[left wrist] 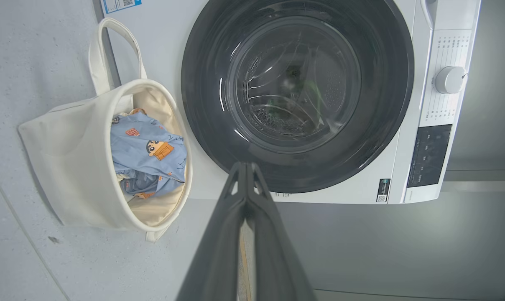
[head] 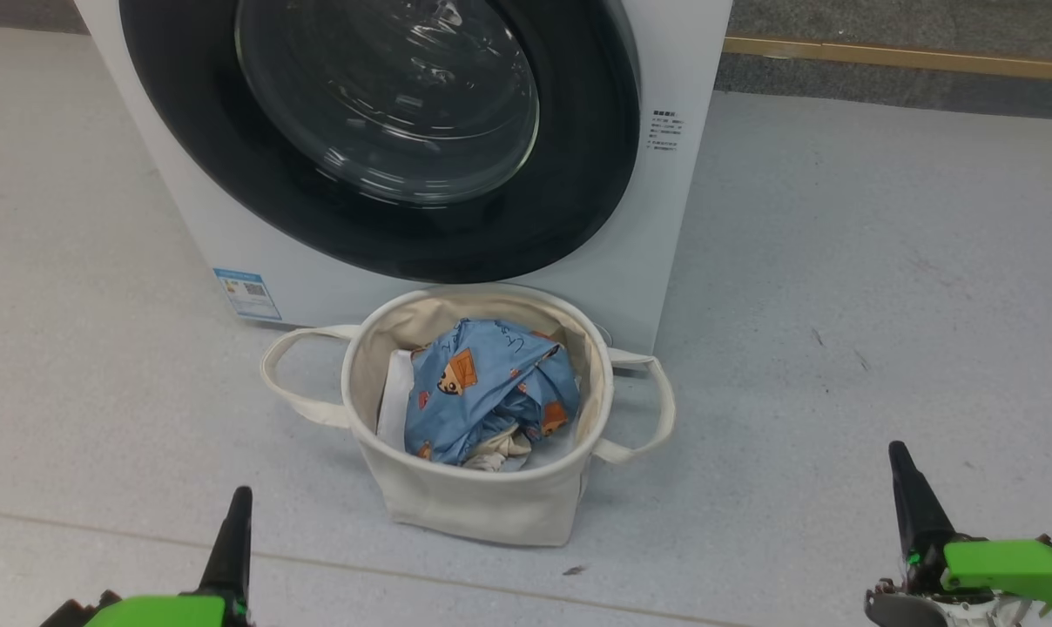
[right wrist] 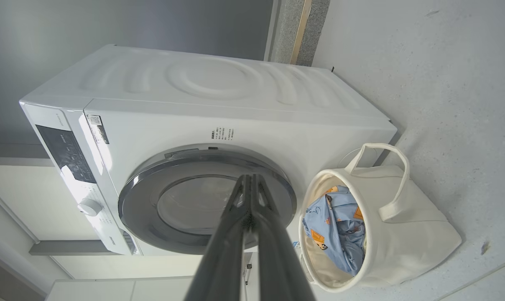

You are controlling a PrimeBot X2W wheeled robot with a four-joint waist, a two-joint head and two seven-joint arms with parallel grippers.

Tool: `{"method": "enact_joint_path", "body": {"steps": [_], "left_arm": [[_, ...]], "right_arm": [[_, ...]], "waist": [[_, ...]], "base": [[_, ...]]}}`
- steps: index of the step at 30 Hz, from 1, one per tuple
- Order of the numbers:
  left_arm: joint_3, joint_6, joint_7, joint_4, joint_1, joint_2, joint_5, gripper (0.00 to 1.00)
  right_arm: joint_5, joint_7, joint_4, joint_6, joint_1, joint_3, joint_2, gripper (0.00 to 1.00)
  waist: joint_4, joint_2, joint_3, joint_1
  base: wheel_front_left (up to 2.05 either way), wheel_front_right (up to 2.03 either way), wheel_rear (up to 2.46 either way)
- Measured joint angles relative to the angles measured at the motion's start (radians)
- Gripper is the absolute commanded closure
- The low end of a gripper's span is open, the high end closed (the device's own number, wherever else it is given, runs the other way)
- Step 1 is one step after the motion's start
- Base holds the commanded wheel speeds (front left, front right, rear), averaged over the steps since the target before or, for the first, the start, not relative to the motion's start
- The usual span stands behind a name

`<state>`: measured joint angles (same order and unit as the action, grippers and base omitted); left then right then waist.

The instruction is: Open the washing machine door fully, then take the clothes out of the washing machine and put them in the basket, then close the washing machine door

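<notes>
The white washing machine (head: 657, 244) stands ahead with its round black door (head: 256, 174) shut flat against the front. The cream basket (head: 482, 501) sits on the floor right before it, holding the light blue clothes (head: 487, 383) with orange figures. My left gripper (head: 240, 501) is low at the left, shut and holding nothing. My right gripper (head: 900, 457) is low at the right, also shut and holding nothing. Both hang well short of the basket. The wrist views show the door (left wrist: 378, 125) (right wrist: 139, 209), the basket (left wrist: 68, 167) (right wrist: 415, 234) and the clothes (left wrist: 148, 154) (right wrist: 336, 234).
Pale grey floor (head: 883, 287) spreads around the machine and basket. A wooden strip (head: 900, 57) runs along the far wall at the right. The machine's dial (left wrist: 449, 79) and dark control panel (left wrist: 430, 154) sit above the door.
</notes>
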<state>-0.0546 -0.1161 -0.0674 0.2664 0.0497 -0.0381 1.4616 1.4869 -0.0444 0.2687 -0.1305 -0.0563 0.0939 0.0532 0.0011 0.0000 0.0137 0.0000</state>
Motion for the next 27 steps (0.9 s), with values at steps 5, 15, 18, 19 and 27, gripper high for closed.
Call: {"method": "enact_joint_path", "body": {"steps": [5,15,18,19,27], "left_arm": [[-0.01,0.0,-0.019,0.002,0.003,0.0,0.071,1.0],[-0.02,-0.007,-0.036,0.005,0.014,0.0,0.15,1.0],[-0.02,-0.008,-0.036,0.005,0.014,0.0,0.15,1.0],[-0.02,-0.007,-0.036,0.005,0.014,0.0,0.15,1.0],[-0.021,-0.007,-0.037,0.005,0.014,0.0,0.15,1.0]], "right_arm": [[0.065,-0.02,0.002,0.0,0.0,0.006,0.0,1.0],[0.136,-0.043,0.005,0.0,-0.001,0.012,0.0,1.0],[0.136,-0.043,0.005,0.0,-0.001,0.013,0.0,1.0],[0.136,-0.043,0.005,0.0,-0.001,0.014,0.0,1.0],[0.136,-0.044,0.006,0.0,-0.001,0.015,0.0,1.0]], "waist": [[-0.001,0.0,-0.005,0.0],[-0.001,0.0,-0.011,0.0],[-0.001,0.0,-0.011,0.0],[-0.001,0.0,-0.011,0.0],[-0.001,0.0,-0.011,0.0]], "base": [[0.0,0.0,0.0],[0.0,0.0,0.0],[0.0,0.0,0.0],[0.0,0.0,0.0],[0.0,0.0,0.0]]}}
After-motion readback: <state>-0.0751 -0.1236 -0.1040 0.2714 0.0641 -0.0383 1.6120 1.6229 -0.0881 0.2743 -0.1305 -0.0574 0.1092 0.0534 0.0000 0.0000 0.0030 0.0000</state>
